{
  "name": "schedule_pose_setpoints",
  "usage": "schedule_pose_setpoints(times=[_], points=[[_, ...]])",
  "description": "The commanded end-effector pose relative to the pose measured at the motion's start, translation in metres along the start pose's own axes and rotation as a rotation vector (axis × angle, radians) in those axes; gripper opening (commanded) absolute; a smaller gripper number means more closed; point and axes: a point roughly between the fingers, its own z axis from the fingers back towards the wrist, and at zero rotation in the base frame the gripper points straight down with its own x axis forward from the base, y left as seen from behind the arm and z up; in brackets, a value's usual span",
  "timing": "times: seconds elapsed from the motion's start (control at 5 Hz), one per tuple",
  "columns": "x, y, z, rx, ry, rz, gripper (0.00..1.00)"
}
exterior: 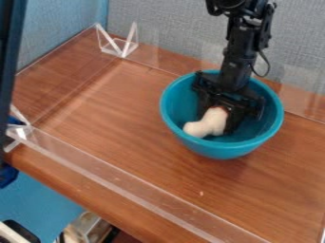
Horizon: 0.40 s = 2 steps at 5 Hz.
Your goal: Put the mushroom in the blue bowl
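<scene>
The blue bowl (238, 142) stands on the wooden table at the right. My gripper (225, 111) points down into it, its black fingers low inside the bowl. The mushroom (203, 124) lies between those fingers. Its cream stem sticks out toward the lower left and rests on the bowl's floor. The cap is hidden between the fingers. The fingers look closed on the mushroom.
Clear acrylic walls (121, 43) fence the wooden table (89, 104), with a low one along the front edge. A dark vertical bar (10, 57) crosses the left edge of the view. A blue-grey wall stands behind.
</scene>
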Motion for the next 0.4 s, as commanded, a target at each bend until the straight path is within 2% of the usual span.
schedule_pose_setpoints(times=[0.0, 0.2], points=[[-0.0038, -0.0069, 0.0077, 0.005, -0.015, -0.016, 0.0], [-0.0067, -0.0069, 0.0097, 0.007, -0.012, -0.013, 0.0]])
